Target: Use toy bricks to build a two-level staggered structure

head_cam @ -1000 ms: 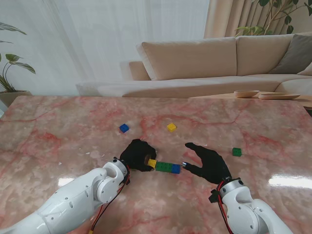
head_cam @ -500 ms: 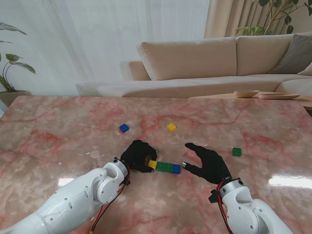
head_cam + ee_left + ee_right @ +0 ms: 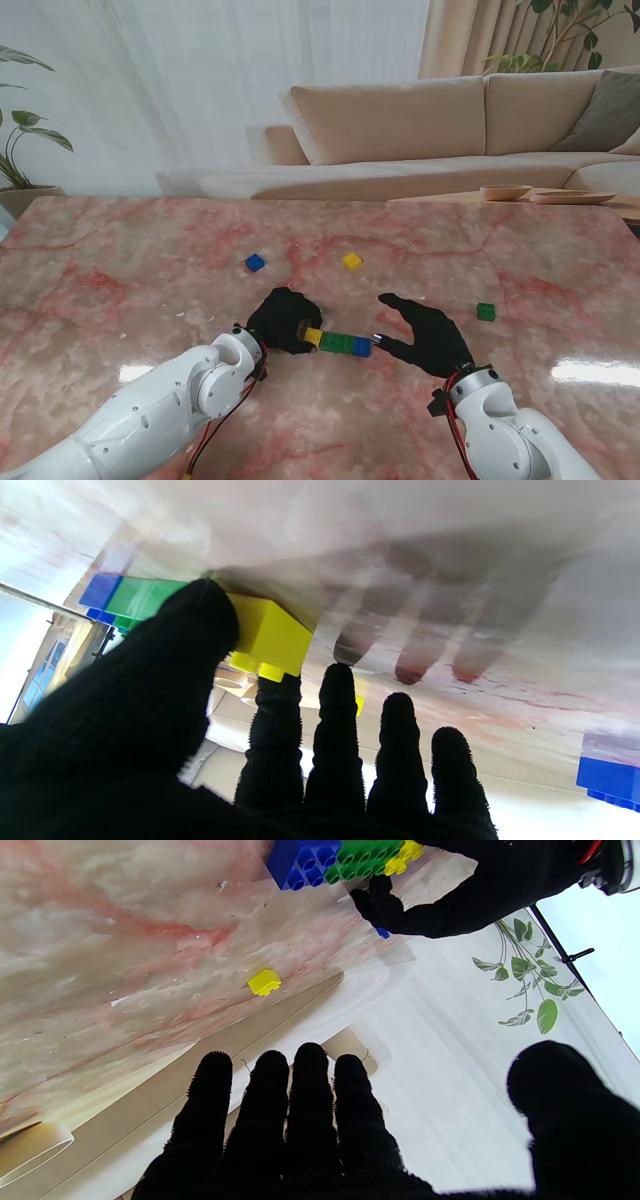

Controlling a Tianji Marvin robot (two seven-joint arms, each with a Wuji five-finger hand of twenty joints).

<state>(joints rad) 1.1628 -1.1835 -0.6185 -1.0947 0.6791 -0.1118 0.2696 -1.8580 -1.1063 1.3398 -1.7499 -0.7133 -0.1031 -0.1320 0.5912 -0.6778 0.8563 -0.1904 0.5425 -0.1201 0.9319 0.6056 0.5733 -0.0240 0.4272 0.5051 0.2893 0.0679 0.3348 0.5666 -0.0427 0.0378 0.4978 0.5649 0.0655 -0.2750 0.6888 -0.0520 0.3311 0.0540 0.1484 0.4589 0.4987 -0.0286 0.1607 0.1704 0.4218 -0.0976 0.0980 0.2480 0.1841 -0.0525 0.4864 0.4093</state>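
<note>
Nearest the robot, on the pink marble table (image 3: pixel 120 260), the two black-gloved hands flank a short row of bricks. The left robot hand (image 3: pixel 283 318) pinches the yellow brick (image 3: pixel 313 336) at the row's left end: in the left wrist view the thumb (image 3: pixel 195 625) presses one side of that brick (image 3: pixel 267 635) and a fingertip (image 3: pixel 277 690) touches its studded face, while the other three fingers stand straight and touch nothing. The yellow brick sits against the green brick (image 3: pixel 335 342), and the blue brick (image 3: pixel 360 346) closes the row on the right; all three rest on the table in one line, in a single layer.

The right robot hand (image 3: pixel 425 335) is just beside the blue end, open and holding nothing. In the right wrist view its four fingers (image 3: pixel 280 1100) are straight and close together, with the thumb (image 3: pixel 565 1095) spread wide to one side.

Farther from me, a loose green brick (image 3: pixel 486 311) lies to the right, apart from the row. Farther still, a loose yellow brick (image 3: pixel 352 261) and a loose blue brick (image 3: pixel 255 263) sit near the middle of the table, apart from each other. Beyond the table's far edge are a beige sofa (image 3: pixel 400 120) and white curtains (image 3: pixel 200 70).
</note>
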